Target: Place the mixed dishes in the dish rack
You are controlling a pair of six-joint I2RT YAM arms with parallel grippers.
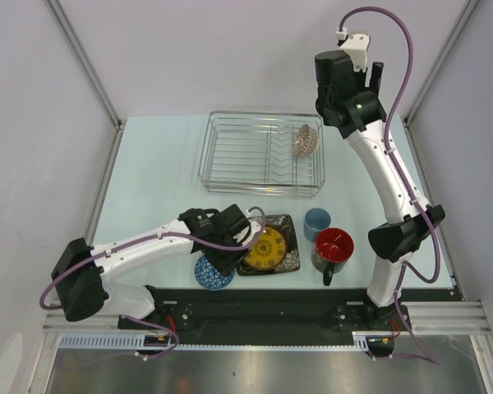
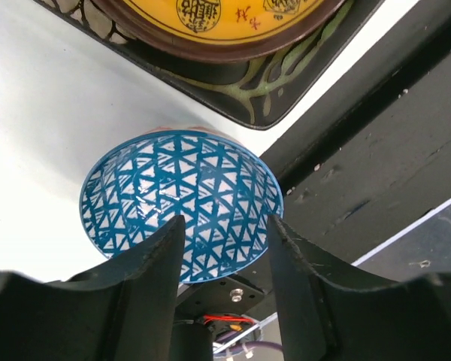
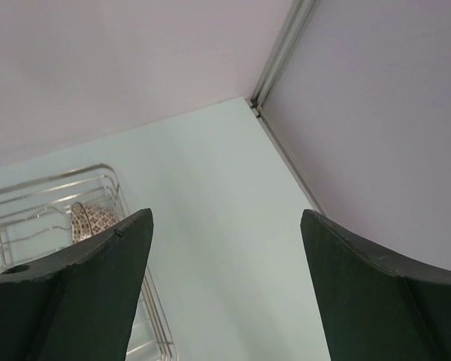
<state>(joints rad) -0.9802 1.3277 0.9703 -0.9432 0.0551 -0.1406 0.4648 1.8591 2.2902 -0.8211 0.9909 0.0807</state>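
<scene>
Left gripper at the blue patterned bowl; right gripper raised, fingers spread wide on nothing.

The left fingers are partly apart over the bowl's near rim; whether they pinch it, I cannot tell. The bowl touches the dark square plate at its 7 o'clock corner. The light-blue cup sits at the plate's 2 o'clock and the dark mug at its 3. The dish rack, at the table's 12 o'clock, holds the pinkish-beige bowl at its 2 o'clock corner.

The left tool hides part of the blue bowl; the left wrist view crops the square plate
</scene>
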